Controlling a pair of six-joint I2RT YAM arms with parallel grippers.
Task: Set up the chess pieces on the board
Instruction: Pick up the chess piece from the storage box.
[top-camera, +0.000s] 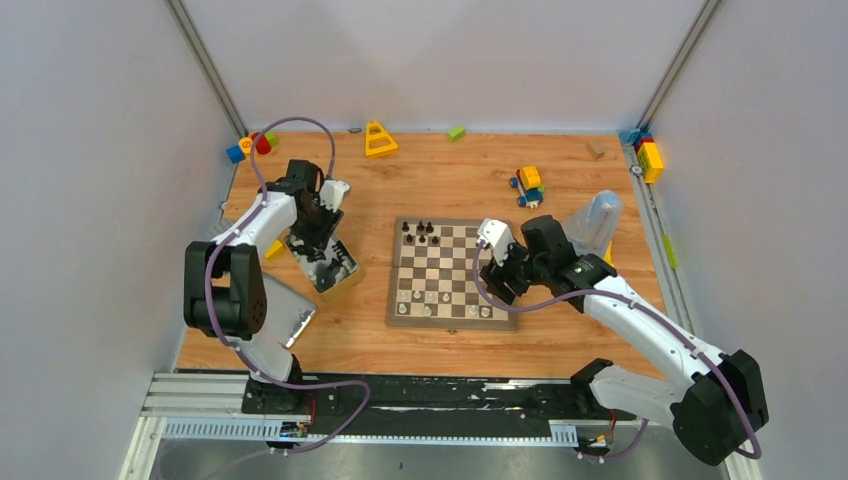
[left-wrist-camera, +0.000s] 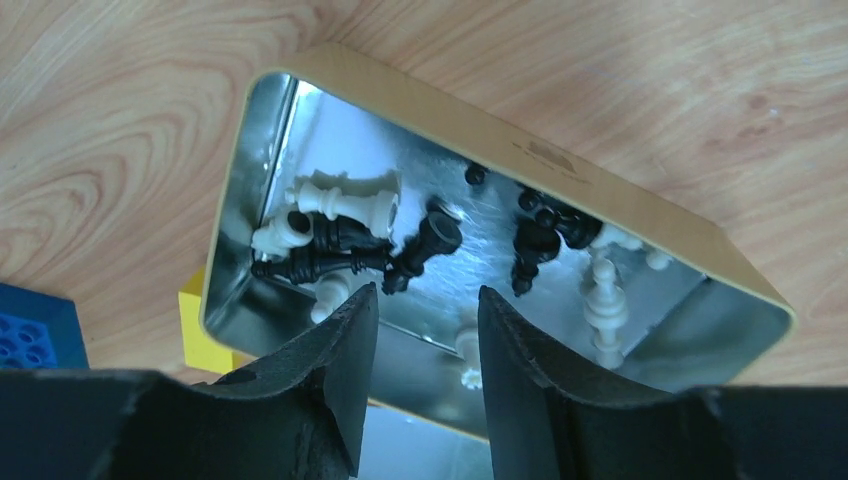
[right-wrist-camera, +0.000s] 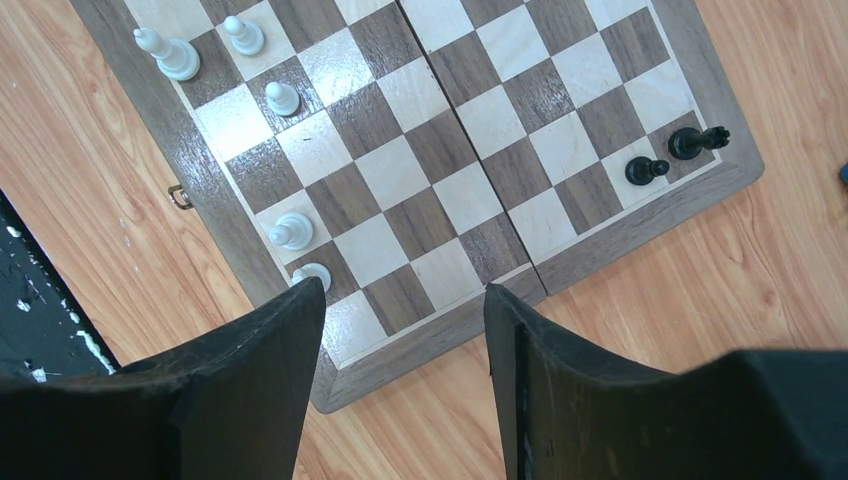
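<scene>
Over wooden table (top-camera: 450, 180): left gripper (left-wrist-camera: 425, 295) parted, empty, above tin (left-wrist-camera: 600, 190) of chess pieces (left-wrist-camera: 345, 205); right gripper (right-wrist-camera: 402, 295) parted, empty, above board (right-wrist-camera: 440, 140).

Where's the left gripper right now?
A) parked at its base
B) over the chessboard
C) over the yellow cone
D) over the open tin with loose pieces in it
D: in the left wrist view the left gripper hangs open right above the tin, with black and white chess pieces lying loose inside.
</scene>
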